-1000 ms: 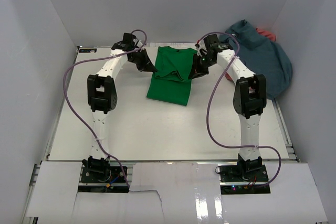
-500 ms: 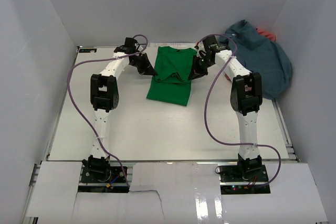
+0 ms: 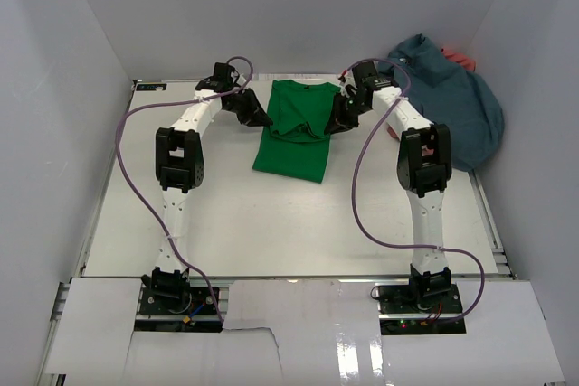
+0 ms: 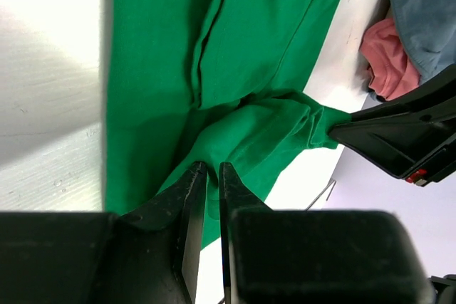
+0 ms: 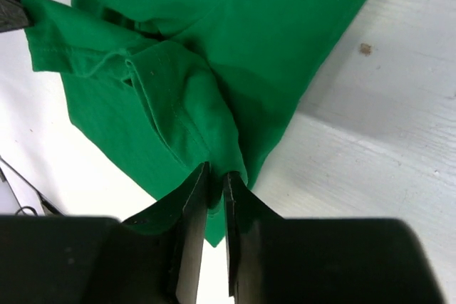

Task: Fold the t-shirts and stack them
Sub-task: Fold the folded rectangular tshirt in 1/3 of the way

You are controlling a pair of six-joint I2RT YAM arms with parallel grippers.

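The green t-shirt [image 3: 291, 137] lies flat near the middle of the far edge of the surface [image 3: 271, 223], collar end toward that edge. Partway along its length a ridge of cloth is drawn up across it from side to side. The left tool [image 4: 210, 170] sits at the shirt's left side, its jaws only a narrow slit apart with a fold of the green cloth pinched in the slit. The right tool [image 5: 216, 172] sits at the shirt's right side in the same way, jaws almost together on a bunched fold of green cloth. The ridge runs between the two tools. At the far right corner of the surface the blue-grey t-shirt [image 3: 448, 101] lies in a loose heap, well apart from the green one. The coral red t-shirt [image 3: 463, 61] shows at the heap's far edge, mostly hidden.
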